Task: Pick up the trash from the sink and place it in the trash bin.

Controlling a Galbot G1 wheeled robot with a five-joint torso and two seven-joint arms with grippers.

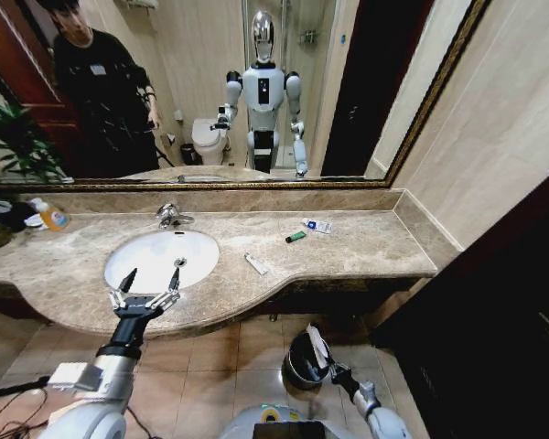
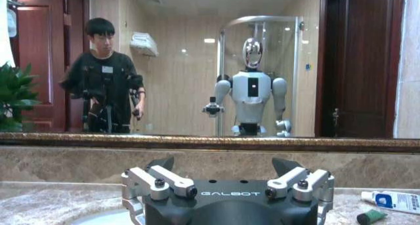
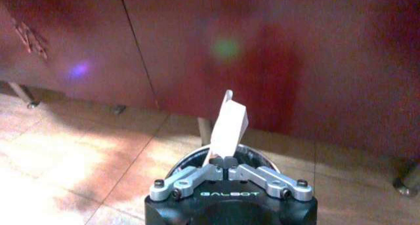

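While your right claw (image 3: pixel 227 172) hangs low over the floor, its jaws pinched tight on a slim white packet (image 3: pixel 228 126), you've got the trash bin (image 1: pixel 300 361) directly beneath it, its shiny rim showing just past the fingertips. The packet stands nearly upright, long axis pointing up out of the claw, so the drop looks like a straight release. Up at the table's front edge, your left claw (image 1: pixel 150 280) hovers spread wide and empty over the near rim of the sink (image 1: pixel 161 258). Beyond it, a white tube (image 1: pixel 256 264) lies on the marble right of the basin, angled away. Farther back sit the green piece (image 1: pixel 296 236) and the blue-printed tube (image 1: pixel 317 226), nearer your right arm's side.
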